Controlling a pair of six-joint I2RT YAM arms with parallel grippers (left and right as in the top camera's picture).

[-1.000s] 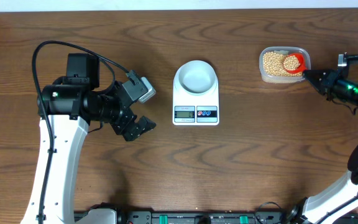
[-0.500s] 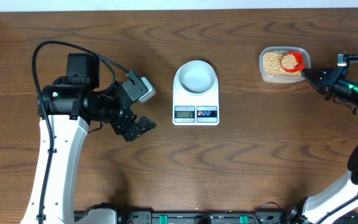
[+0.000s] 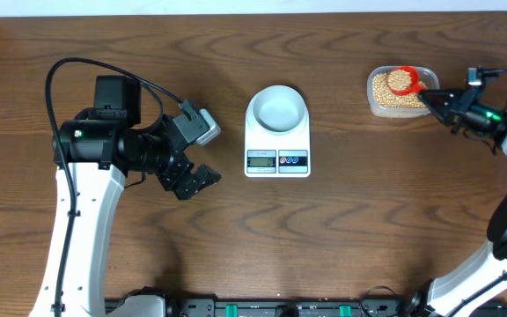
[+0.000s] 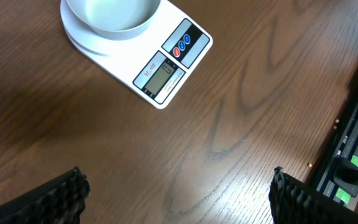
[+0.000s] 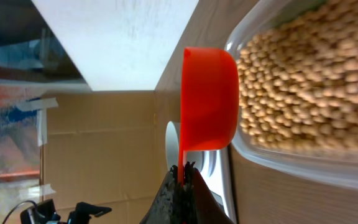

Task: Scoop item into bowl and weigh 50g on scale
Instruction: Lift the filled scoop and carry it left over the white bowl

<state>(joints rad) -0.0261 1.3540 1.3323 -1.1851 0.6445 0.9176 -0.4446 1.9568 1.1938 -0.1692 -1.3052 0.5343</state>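
From overhead alone, beans [image 3: 400,81] inside scoop [image 3: 405,69]

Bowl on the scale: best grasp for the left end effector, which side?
Pinch the rim of the bowl from above, on its left side, one finger inside. It sits upright, empty and smooth-walled on the scale; the open left end effector is on that side.

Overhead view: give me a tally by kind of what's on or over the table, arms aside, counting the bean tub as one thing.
1 digital scale
1 pale bowl
1 clear tub of beans
1 red scoop
Total: 4
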